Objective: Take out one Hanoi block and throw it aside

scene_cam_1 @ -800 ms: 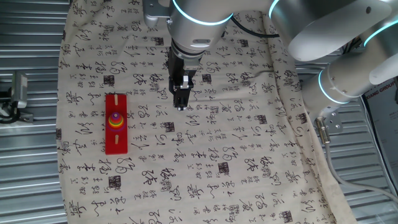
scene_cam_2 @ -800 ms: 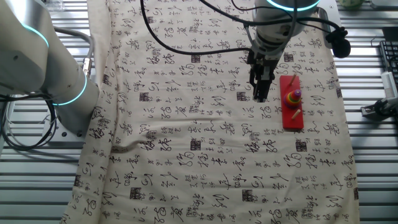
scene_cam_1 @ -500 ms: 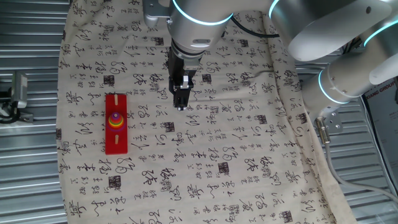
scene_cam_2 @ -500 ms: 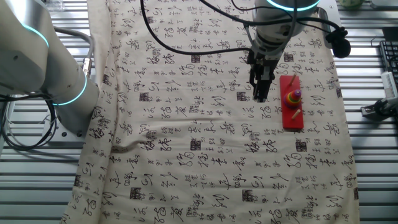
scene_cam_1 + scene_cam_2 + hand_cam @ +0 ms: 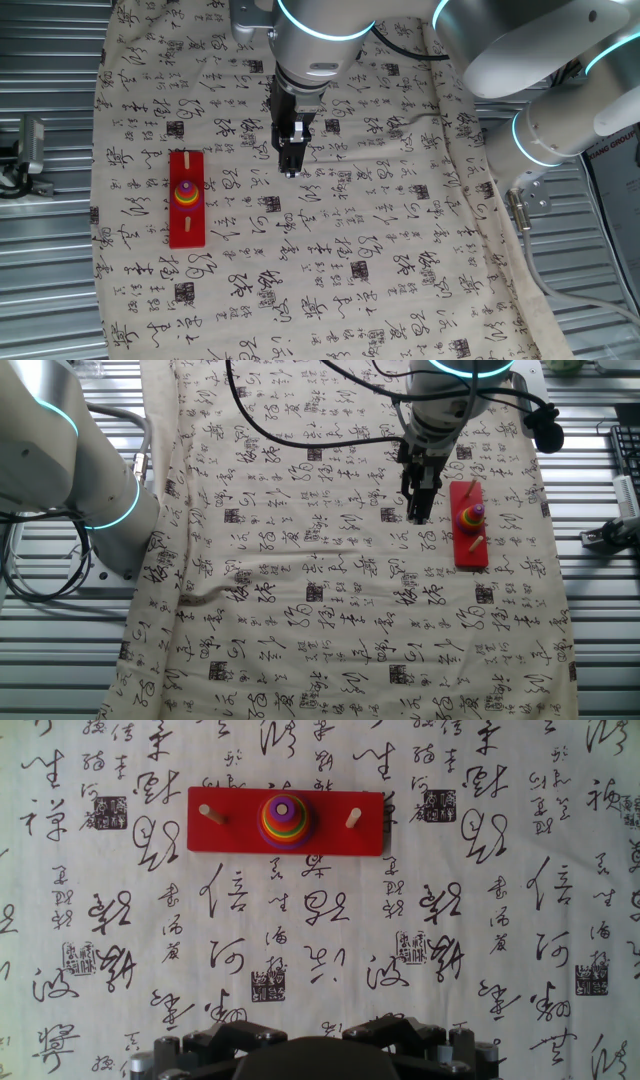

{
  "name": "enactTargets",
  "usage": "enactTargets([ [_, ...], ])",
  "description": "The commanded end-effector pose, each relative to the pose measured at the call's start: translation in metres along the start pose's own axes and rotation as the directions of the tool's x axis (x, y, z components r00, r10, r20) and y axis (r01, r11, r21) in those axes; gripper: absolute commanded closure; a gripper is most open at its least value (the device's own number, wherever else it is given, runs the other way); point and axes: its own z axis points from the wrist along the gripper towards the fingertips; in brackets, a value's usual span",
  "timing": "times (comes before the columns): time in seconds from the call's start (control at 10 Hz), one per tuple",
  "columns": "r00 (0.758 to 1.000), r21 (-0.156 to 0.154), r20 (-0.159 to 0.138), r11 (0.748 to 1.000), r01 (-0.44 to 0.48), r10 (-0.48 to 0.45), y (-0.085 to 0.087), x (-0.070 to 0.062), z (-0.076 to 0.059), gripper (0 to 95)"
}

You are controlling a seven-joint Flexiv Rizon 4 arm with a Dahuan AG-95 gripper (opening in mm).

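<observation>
The Hanoi block, a tiny purple ring (image 5: 284, 809), tops a stack of coloured rings on the middle peg of a red base (image 5: 230, 838). The stack also shows in one fixed view (image 5: 185, 186) and in the other fixed view (image 5: 476, 511). My gripper (image 5: 291, 168) hangs above the cloth, well to the right of the base there, and to the left of it in the other fixed view (image 5: 419, 512). Its fingers look pressed together and hold nothing. In the hand view only the gripper's dark body (image 5: 310, 1060) shows at the bottom edge; the fingertips are hidden.
A cream cloth printed with black calligraphy (image 5: 380, 250) covers the table. Two bare wooden pegs (image 5: 210, 813) (image 5: 353, 817) flank the stack. A second robot arm (image 5: 560, 110) stands at the cloth's edge. Metal slats (image 5: 40, 250) surround the cloth.
</observation>
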Motion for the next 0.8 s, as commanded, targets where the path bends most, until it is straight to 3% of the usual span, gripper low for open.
enactTargets([
  [0.1,0.999,0.005,0.026,1.000,0.020,-0.020,0.0000,0.0001,0.0000,95.0],
  [0.2,1.000,-0.008,0.026,1.000,0.016,-0.016,0.0000,0.0001,-0.0001,95.0],
  [0.8,1.000,-0.004,0.024,1.000,0.014,-0.014,0.0000,0.0001,-0.0001,95.0],
])
